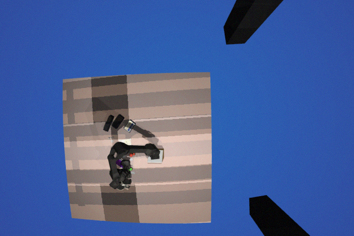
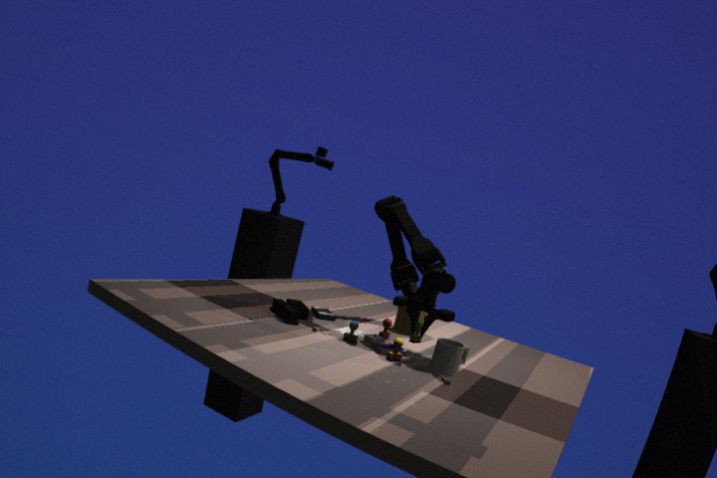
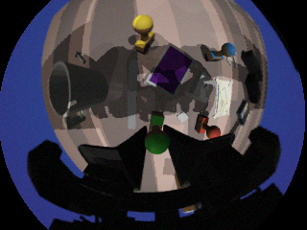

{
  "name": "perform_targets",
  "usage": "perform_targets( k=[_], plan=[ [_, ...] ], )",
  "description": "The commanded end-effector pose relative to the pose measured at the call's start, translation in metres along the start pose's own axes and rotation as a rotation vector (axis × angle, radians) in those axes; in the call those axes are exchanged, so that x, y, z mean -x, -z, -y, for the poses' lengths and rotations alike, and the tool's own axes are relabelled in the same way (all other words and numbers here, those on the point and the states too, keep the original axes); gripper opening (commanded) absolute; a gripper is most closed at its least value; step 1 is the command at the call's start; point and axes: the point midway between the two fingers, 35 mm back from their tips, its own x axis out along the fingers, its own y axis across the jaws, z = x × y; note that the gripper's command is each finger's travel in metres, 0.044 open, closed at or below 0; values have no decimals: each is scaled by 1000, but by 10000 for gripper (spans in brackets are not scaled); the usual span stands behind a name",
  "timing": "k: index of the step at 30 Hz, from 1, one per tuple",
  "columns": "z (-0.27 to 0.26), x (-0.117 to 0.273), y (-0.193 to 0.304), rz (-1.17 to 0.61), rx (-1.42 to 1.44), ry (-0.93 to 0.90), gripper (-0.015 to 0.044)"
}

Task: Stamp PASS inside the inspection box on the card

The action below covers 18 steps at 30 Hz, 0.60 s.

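My gripper (image 3: 155, 128) is shut on the green stamp (image 3: 156, 144) (image 2: 419, 325) (image 1: 130, 169), with its round knob between the fingers and its small base pointing down. I cannot tell whether the base touches the bench. The purple ink pad (image 3: 171, 69) (image 2: 393, 349) (image 1: 119, 162) lies open, beyond the stamp in the wrist view. The pale card (image 3: 223, 98) (image 1: 125, 141) lies to the right in the wrist view; its box and marks are too blurred to read. Red (image 3: 213, 132) (image 2: 386, 323), yellow (image 3: 143, 24) (image 2: 398, 342) and blue (image 3: 228, 49) (image 2: 354, 325) stamps stand around. No stamp's lettering is legible.
A grey mug (image 3: 79, 90) (image 2: 446, 357) stands at the left in the wrist view. A grey block (image 3: 201, 88) lies between pad and card. Two black blocks (image 1: 108, 123) (image 1: 118, 121) and a small device (image 1: 130, 125) lie beyond the card. Small white pieces lie near the pad.
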Motion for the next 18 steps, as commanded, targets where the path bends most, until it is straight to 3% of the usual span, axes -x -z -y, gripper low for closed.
perform_targets(
  k=[1, 18],
  plan=[
    [0, 2, 0, -4, -3, -4, 0],
    [0, 10, 1, -4, -3, -6, 0]
  ],
)
